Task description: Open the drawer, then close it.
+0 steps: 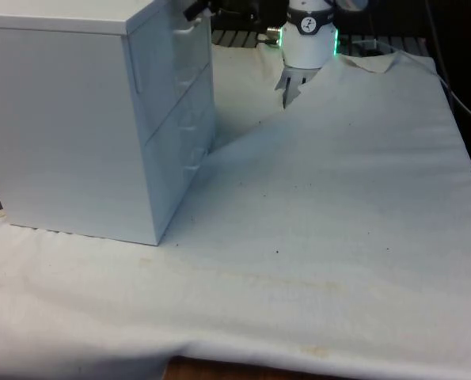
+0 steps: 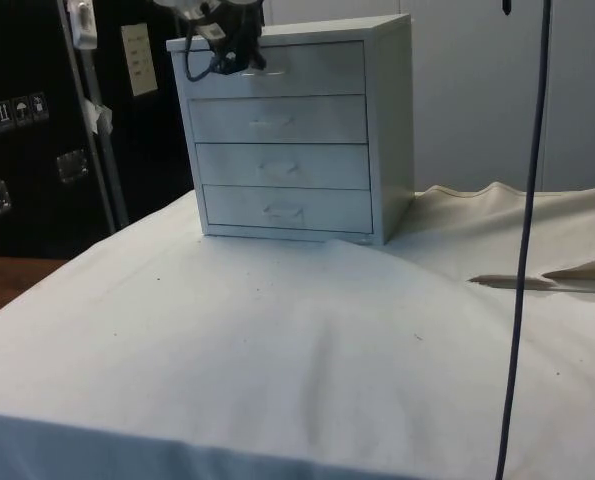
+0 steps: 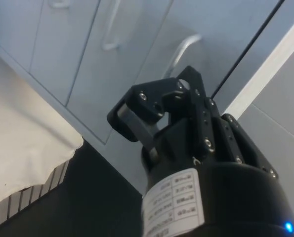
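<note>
**Hand at the top drawer, all four drawers flush**

White cloth [image 2: 307,360] over the desk lies nearest in the side view, rumpled toward the far right, with a few dark specks on it. Beyond it stands the chest of drawers [image 2: 297,130], white, four drawers stacked, each with a small pale handle. All four fronts look flush with the frame, so I judge the opening step not yet done.

My hand [image 2: 239,55] sits up at the top drawer [image 2: 287,68], near its left end in the side view, just beside the handle [image 3: 184,52]. In the wrist view the fingers [image 3: 137,116] appear drawn together with nothing between them, tips aimed at the drawer front close to that handle; no contact I can confirm. My guess at the reason: a hooked or pinched pull on the handle is what slides this drawer out.

In the front view the chest turns its side to the camera, its drawer fronts seen edge-on.

Writing: a white sticker on my hand's body carries small print, unreadable. Placards on the dark cabinets behind, also unreadable.
</note>
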